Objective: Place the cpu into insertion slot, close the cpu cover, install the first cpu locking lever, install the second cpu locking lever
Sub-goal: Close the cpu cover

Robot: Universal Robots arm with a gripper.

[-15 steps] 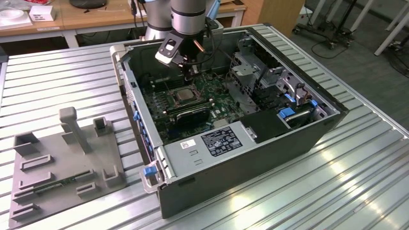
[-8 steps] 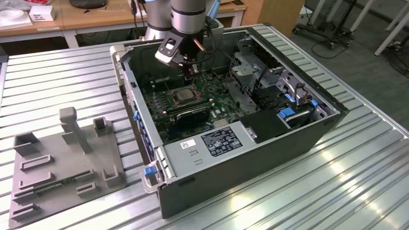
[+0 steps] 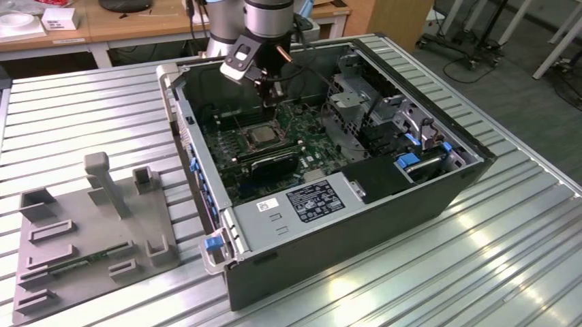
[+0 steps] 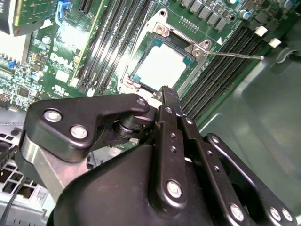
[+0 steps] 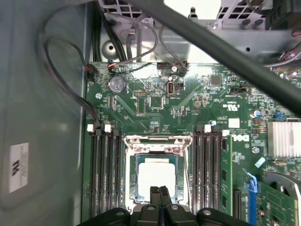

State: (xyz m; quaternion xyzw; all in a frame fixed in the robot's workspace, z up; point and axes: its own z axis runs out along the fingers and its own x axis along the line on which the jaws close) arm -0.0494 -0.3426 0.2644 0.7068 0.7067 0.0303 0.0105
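The cpu (image 5: 155, 175) lies flat in the insertion slot (image 5: 133, 181), its pale metal top facing up; both wrist views show it, cpu (image 4: 160, 68). The silver cpu cover (image 5: 157, 139) lies down over it, framing the chip in its window. A thin wire locking lever (image 4: 235, 55) sticks out from the cover's corner across the memory slots. My gripper (image 5: 159, 190) is shut with nothing between its fingers, its tip just above the edge of the socket. In the exterior view the gripper (image 3: 266, 102) hangs over the socket (image 3: 259, 136) inside the open computer case.
Long black memory slots (image 5: 106, 174) flank the socket on both sides. Cables (image 5: 61, 75) run along the case wall. A finned heat sink (image 5: 284, 139) and a drive cage (image 3: 350, 102) stand nearby. A grey fixture (image 3: 91, 231) sits on the slatted table at the exterior view's left.
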